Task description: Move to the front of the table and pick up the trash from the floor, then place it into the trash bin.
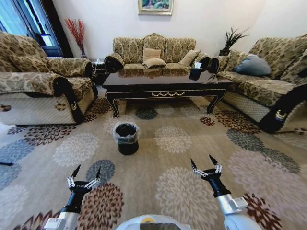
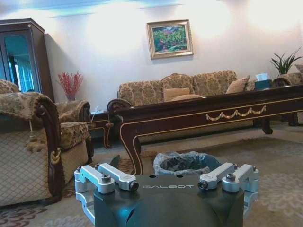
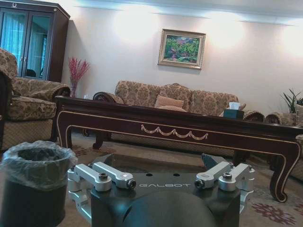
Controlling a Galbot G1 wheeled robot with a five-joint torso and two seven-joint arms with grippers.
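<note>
Facing the table across the floor, we hold our left gripper low at near left, fingers spread and empty; the trash bin stands between us and the table; our right gripper hovers near right, likewise open.

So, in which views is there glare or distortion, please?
Head view: wide-angle bending, the sofas lean outward, and the glossy table mirrors the cushions. Left wrist view: ceiling light washes out the upper wall, bluish tint. Right wrist view: bright patches on the wall beside the painting, the table sharp.
</note>
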